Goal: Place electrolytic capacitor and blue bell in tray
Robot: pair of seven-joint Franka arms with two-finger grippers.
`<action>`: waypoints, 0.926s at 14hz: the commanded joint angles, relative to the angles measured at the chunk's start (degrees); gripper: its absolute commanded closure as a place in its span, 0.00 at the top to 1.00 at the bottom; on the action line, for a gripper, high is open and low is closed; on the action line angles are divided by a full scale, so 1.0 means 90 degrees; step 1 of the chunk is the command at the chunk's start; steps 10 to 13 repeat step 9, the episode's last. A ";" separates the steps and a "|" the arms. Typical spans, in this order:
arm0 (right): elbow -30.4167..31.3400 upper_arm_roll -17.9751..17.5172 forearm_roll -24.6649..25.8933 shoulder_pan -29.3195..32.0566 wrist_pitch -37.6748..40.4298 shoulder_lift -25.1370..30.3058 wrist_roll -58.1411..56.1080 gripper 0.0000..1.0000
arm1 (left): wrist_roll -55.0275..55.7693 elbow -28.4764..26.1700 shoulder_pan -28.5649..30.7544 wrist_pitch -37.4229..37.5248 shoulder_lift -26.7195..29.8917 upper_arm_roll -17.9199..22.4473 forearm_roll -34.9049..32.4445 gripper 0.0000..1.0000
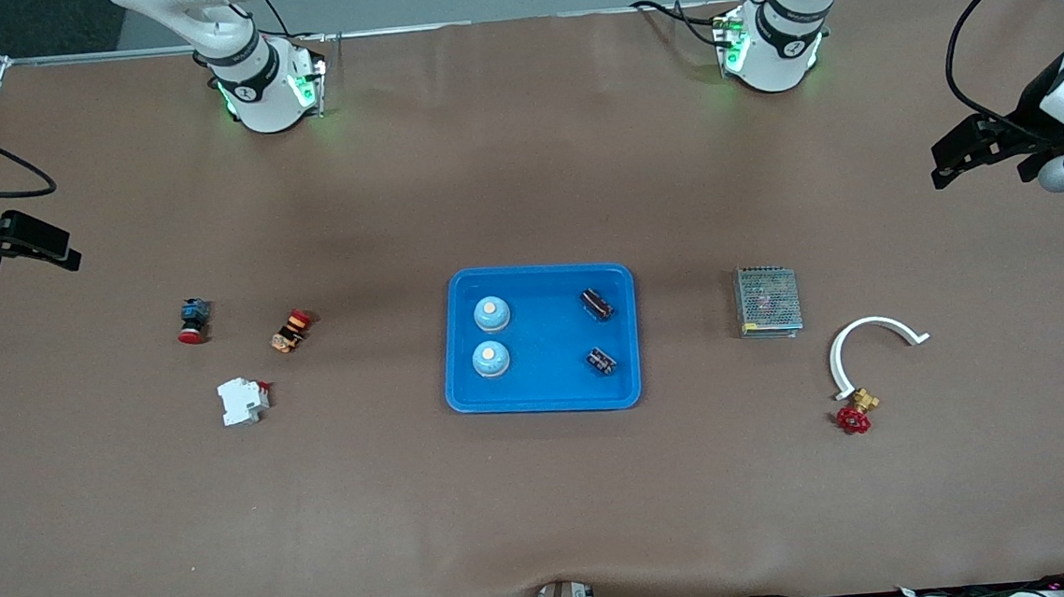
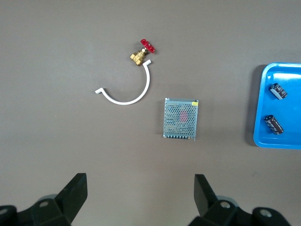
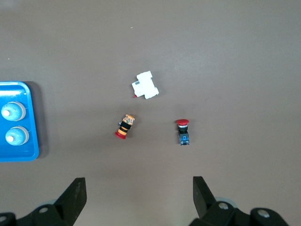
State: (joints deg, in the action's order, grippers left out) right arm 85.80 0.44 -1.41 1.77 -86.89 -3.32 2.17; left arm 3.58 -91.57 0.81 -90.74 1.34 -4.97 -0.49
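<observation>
both hands high, fingers spread

No readable text, label, brand or number anywhere; capacitors in the blue tray carrying markings too small to make out; same for the mesh-covered metal box.

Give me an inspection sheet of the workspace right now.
Surface: brown table mat, flat.
Job's things: tray holds two blue bells and two capacitors.
Clutter: mesh box, white clip, red-handled valve; white breaker, two push buttons.
Grippers: left claw open, above bare mat near the mesh box; right claw open, above bare mat near the buttons; both waiting.
Cables: along the table's edges.
Surroundings: grey floor.
</observation>
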 commanded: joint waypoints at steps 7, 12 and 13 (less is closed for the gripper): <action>-0.0090 -0.0009 0.0078 -0.0002 0.0006 -0.0022 -0.0007 1.00 | -0.0115 0.0185 0.0027 0.0160 -0.0070 0.0005 0.0025 1.00; -0.0099 -0.0009 0.0078 -0.0002 0.0006 -0.0022 -0.0007 1.00 | -0.0115 0.0185 0.0027 0.0160 -0.0070 0.0005 0.0015 1.00; -0.0099 -0.0009 0.0078 -0.0002 0.0006 -0.0022 -0.0007 1.00 | -0.0115 0.0185 0.0027 0.0160 -0.0070 0.0005 0.0015 1.00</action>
